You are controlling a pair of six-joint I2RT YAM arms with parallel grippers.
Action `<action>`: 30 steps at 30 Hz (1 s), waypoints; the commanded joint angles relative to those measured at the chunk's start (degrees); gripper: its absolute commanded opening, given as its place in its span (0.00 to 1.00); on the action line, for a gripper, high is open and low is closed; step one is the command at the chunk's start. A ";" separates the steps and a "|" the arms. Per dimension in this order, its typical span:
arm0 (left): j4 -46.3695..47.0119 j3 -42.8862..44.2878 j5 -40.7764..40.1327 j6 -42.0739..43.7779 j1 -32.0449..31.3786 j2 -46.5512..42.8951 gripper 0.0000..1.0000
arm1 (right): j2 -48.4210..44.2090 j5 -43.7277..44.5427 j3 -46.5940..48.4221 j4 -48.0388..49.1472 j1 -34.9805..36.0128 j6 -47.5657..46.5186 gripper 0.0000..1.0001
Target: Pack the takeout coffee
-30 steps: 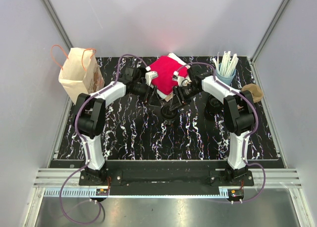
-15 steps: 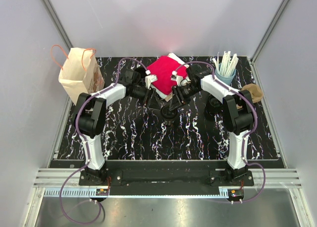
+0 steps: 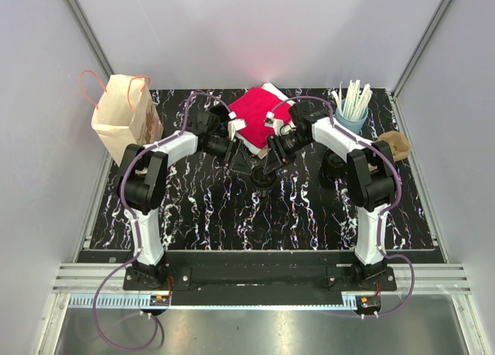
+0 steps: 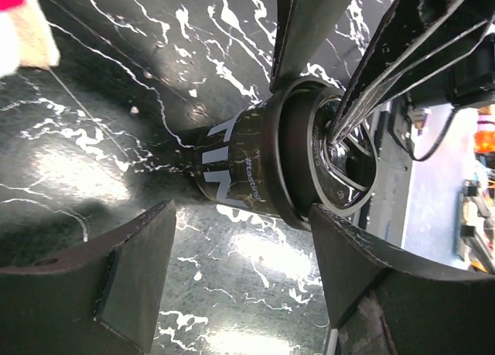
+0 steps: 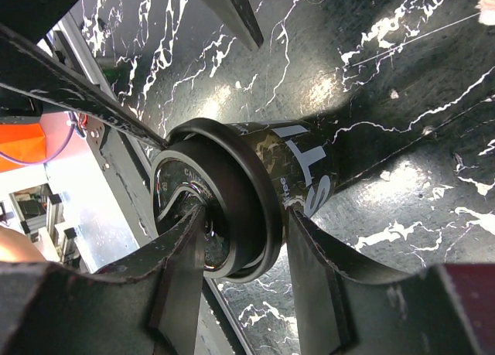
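Brown paper bag (image 3: 124,115): upright at the table's (image 3: 201,208) far left corner, orange handles up. Unmoved since a second ago.

Left gripper (image 3: 240,163): at mid-table, just left of the cup. It has edged nearer the cup over the last second. In the wrist view the left gripper (image 4: 241,216) is spread wide, one finger on each side of the cup and the right-hand one just beside the lid rim. It grips nothing.

Black cup (image 3: 263,175): on the table at its centre, between the two grippers, white lettering on its side. Black lid (image 4: 298,165) fitted. Position barely changed.

Red cloth (image 3: 259,111): behind the cup, at the far edge. Unmoved.

Right gripper (image 3: 272,155): just right of the cup, shifted slightly left. The wrist view shows the right gripper (image 5: 246,223) clamped at the lid, one finger on the lid's top and the other against the cup's side under the rim.

Blue tub (image 3: 352,121): far right, holding white straws (image 3: 352,98).

Brown item (image 3: 396,145): at the right edge; kind unclear.
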 commanded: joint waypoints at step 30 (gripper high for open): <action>-10.35 5.73 -11.10 1.68 -3.73 13.37 0.30 | 2.24 5.14 -0.73 -1.11 2.22 -5.62 0.48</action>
